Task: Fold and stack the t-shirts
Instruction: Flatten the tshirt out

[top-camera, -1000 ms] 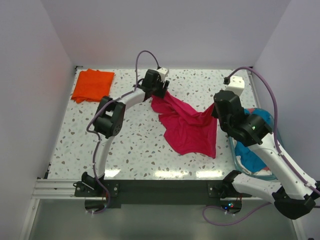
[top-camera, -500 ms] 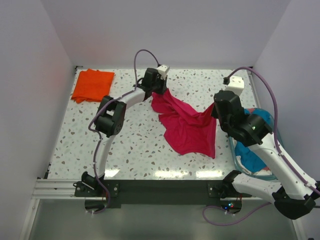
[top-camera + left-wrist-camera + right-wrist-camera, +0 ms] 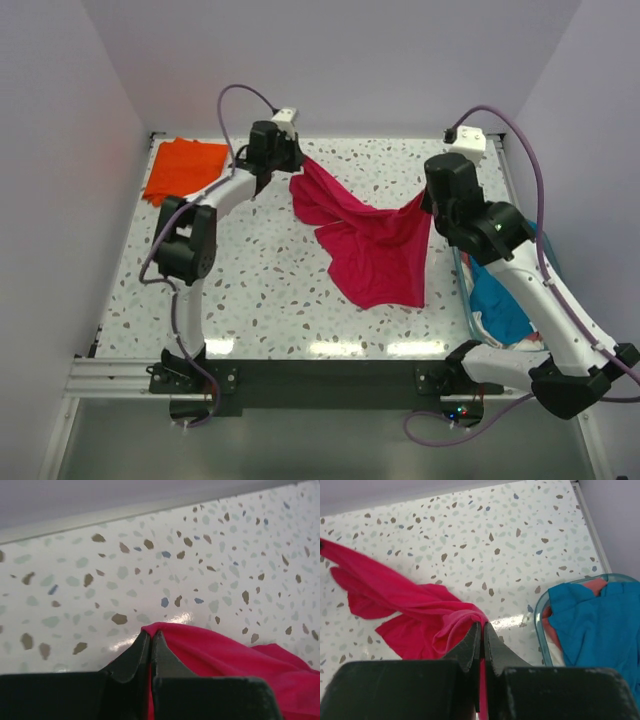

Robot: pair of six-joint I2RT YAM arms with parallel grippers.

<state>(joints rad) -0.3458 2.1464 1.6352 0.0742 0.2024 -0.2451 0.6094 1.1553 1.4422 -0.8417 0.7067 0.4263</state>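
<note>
A magenta-red t-shirt (image 3: 375,250) hangs stretched between both arms over the middle of the table. My left gripper (image 3: 293,170) is shut on one corner of this shirt (image 3: 220,655) near the back edge. On the right, my right gripper (image 3: 425,200) is shut on another corner of it (image 3: 420,615). A folded orange t-shirt (image 3: 183,168) lies flat at the back left corner. A teal-blue t-shirt (image 3: 597,625) fills the tub, with a bit of salmon-pink cloth (image 3: 597,584) showing under it.
The clear blue-rimmed tub (image 3: 466,300) stands at the table's right edge, beside the right arm. White walls close in the table on the left, back and right.
The left gripper has shut on the magenta-red shirt's corner and carried it left and toward the back. The right gripper has lifted slightly, and the shirt now hangs stretched wider.
</note>
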